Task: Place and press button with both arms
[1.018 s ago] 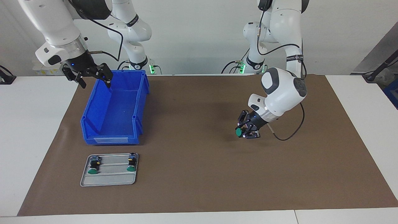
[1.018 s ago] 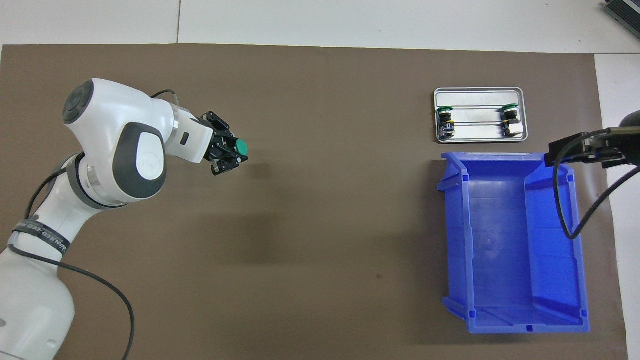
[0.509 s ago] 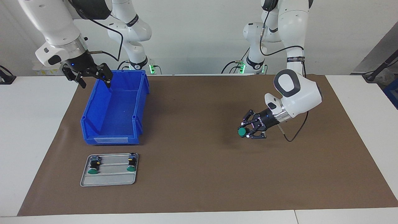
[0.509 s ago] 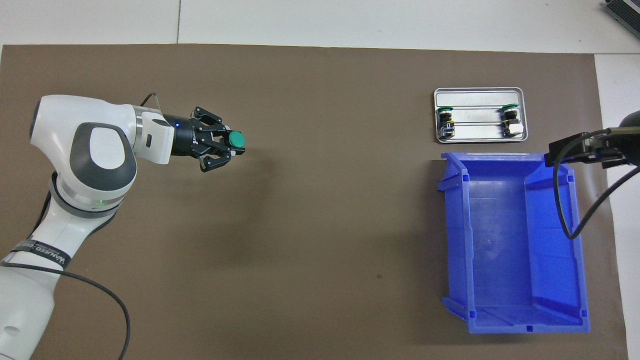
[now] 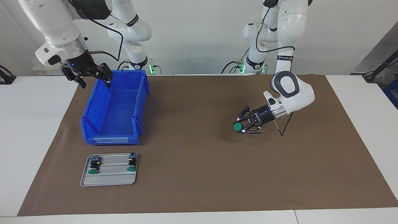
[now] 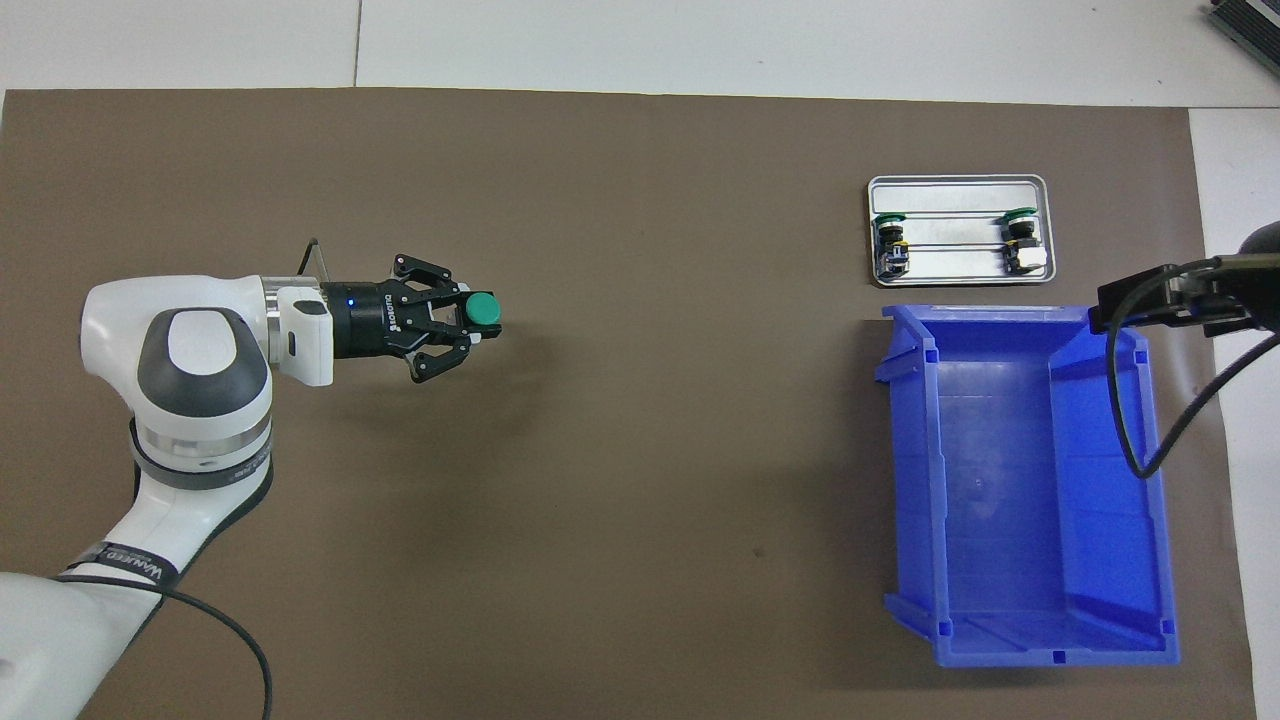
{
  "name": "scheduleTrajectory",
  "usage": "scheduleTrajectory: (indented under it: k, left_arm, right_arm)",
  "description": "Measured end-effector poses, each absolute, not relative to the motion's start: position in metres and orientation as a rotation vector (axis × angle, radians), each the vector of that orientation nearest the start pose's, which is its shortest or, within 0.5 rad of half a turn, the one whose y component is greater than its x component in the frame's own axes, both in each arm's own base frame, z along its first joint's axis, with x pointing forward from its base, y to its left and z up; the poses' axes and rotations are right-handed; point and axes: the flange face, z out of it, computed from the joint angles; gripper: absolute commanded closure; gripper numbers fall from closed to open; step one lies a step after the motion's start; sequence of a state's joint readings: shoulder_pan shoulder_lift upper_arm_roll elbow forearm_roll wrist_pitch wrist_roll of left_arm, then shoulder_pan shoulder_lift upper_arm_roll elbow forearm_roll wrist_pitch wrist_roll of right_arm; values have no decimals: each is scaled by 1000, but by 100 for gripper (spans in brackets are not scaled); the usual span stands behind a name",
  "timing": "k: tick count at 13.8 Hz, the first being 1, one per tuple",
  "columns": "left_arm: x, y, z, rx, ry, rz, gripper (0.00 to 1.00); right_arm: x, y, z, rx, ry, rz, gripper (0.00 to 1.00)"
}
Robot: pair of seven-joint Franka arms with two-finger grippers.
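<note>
Left hand (image 5: 245, 126), marked "ROBOTIQ", grasps the button (image 5: 238, 126) over the mat (image 5: 199, 174); right hand (image 5: 92, 76) released over the bin (image 5: 115, 124).

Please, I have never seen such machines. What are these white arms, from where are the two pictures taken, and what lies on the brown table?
These are two white jointed robot arms, each ending in a black claw. One picture looks at them from across the table; the other looks down from above their own end.

On the brown mat lie an empty blue plastic bin and a small grey metal tray with two green-capped push-buttons.

The left claw holds a third green-capped button above the mat. The right claw waits, open, at the bin's rim.
</note>
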State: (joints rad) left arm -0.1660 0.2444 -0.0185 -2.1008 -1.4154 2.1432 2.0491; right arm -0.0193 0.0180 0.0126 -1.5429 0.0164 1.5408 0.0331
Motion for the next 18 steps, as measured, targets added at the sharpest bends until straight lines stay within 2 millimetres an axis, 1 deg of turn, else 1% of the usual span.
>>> scheduleTrajectory:
  k: [4, 6, 11, 15, 18]
  left_arm:
    - [536, -149, 285, 1746, -1247, 977, 62]
    - [526, -151, 275, 1725, -1223, 991, 62]
    - [511, -155, 263, 1682, -1173, 1039, 61]
    - [502, -162, 259, 1622, -1132, 1059, 62]
    - [494, -162, 253, 1609, -1125, 1077, 62]
  right_arm:
    - [557, -2, 625, -3124, 62, 32, 0]
    - [557, -2, 625, -3124, 62, 32, 0]
    - [557, -2, 625, -3124, 62, 32, 0]
    - [557, -2, 625, -3124, 62, 32, 0]
    - [557, -2, 625, -3124, 62, 32, 0]
